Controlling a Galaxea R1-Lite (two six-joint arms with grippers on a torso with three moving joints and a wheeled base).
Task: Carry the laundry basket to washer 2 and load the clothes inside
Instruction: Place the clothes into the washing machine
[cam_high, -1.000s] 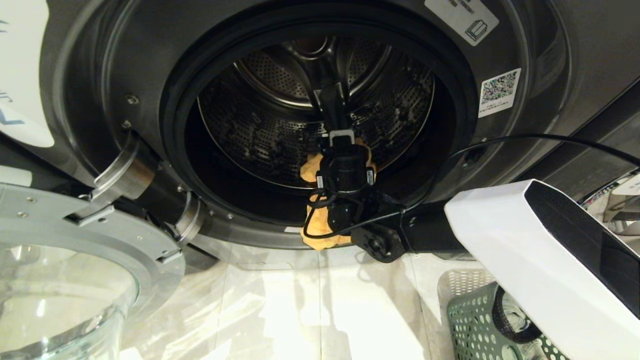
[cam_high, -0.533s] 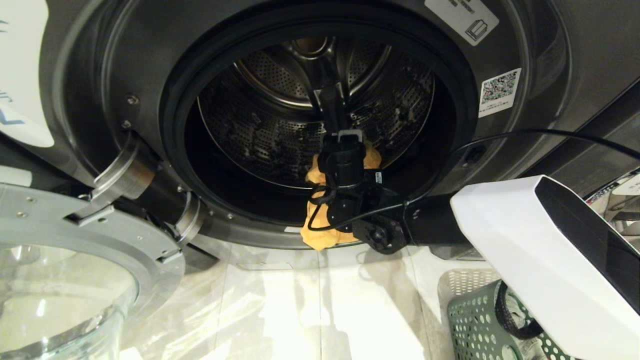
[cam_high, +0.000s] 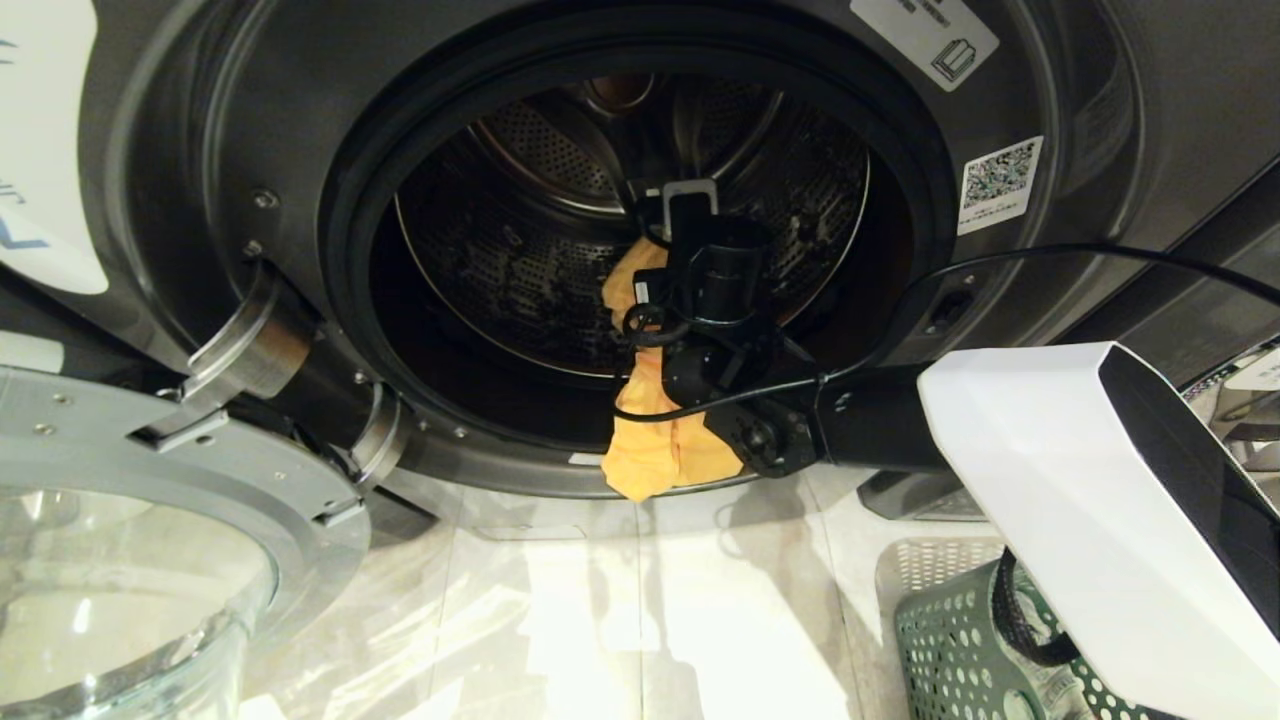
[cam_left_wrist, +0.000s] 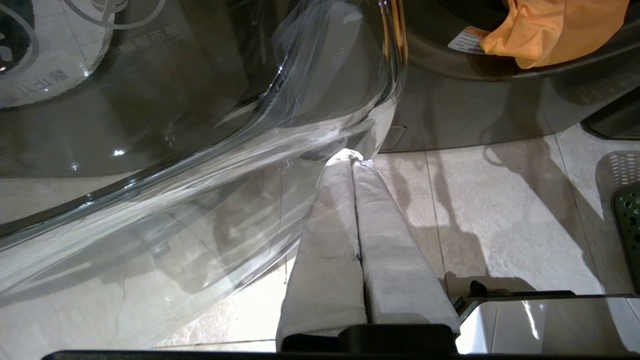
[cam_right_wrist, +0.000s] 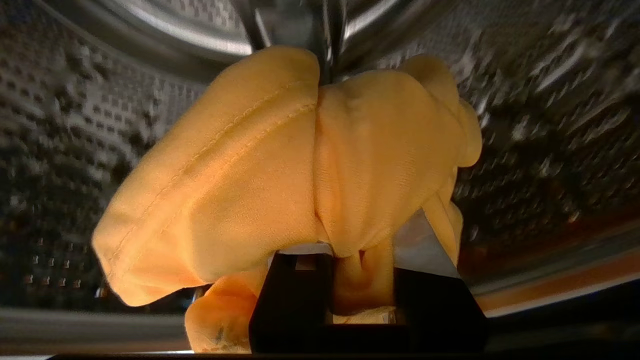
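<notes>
right gripper (cam_right_wrist: 350, 235): fingers mostly buried in orange cloth (cam_right_wrist: 280, 170) | drum wall (cam_right_wrist: 550, 100): blurred | laundry basket (cam_high: 960, 650): cut by frame edge, partly behind the white arm cover (cam_high: 1090, 520) | glass door (cam_high: 120, 590): cut by frame edge

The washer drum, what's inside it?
Inside the drum, only the right gripper clutching an orange garment, whose tail hangs over the door rim. The drum floor is hidden.
</notes>
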